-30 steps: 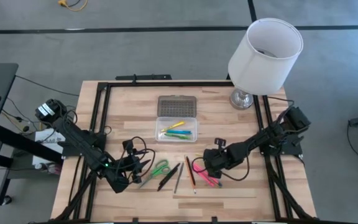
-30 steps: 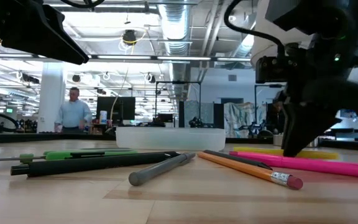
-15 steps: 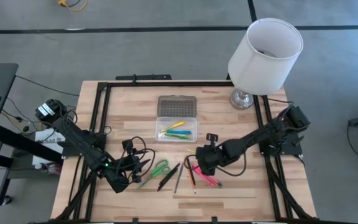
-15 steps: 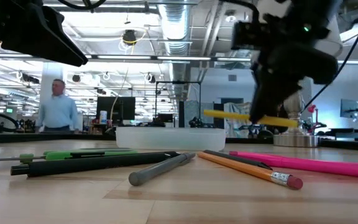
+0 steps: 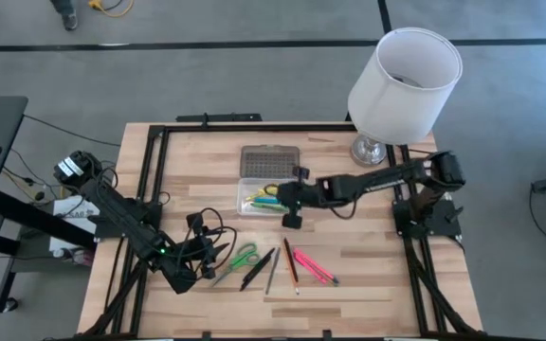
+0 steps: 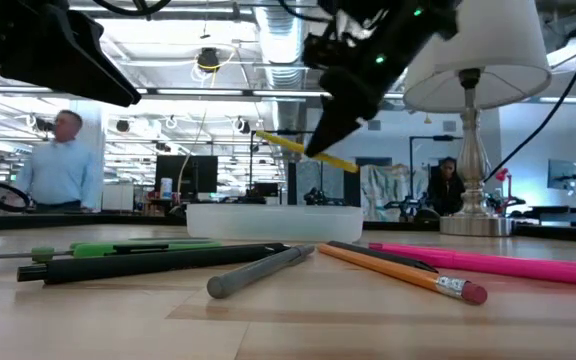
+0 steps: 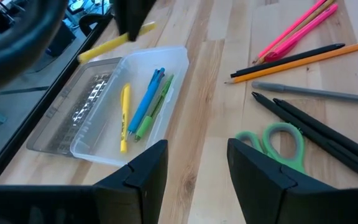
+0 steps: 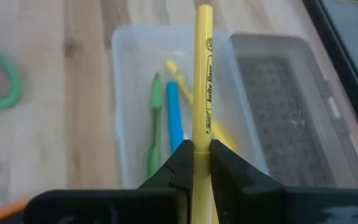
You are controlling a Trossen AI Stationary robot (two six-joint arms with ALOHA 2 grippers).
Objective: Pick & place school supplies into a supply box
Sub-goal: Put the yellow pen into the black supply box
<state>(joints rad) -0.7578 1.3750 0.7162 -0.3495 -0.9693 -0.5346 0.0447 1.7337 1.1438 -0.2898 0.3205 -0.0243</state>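
Observation:
My right gripper (image 5: 290,199) hangs over the supply box (image 5: 294,186), shut on a yellow highlighter (image 8: 202,74), which also shows in the low view (image 6: 303,152). The clear box lies open, its grey ribbed lid (image 5: 269,161) flat on the far side. A yellow, a blue and a green pen (image 7: 145,102) lie in it. My left gripper (image 7: 197,155) waits open near the front left, just short of the green-handled scissors (image 5: 243,257). Black pens (image 5: 256,268), a grey pen (image 5: 272,270), an orange pencil (image 5: 291,263) and pink highlighters (image 5: 313,266) lie flat on the table. My right gripper pinches the yellow highlighter's barrel (image 8: 199,140) between its two fingers, with most of its length sticking out ahead of them. The fingers slant down from the table's right side. The highlighter is lifted clear above the box and tilted, its free end higher.
A white-shaded lamp (image 5: 404,76) stands at the table's far right corner, beside my right arm. A black frame (image 5: 154,180) runs along the table's edges. Bare wood lies in front of the pens. A person (image 6: 63,165) shows in the room beyond.
My right gripper has risen from the table beside the pink highlighters, taking the yellow highlighter with it. It has swung toward the far edge and the left, ending over the open box. The highlighter is now lifted clear and tilted.

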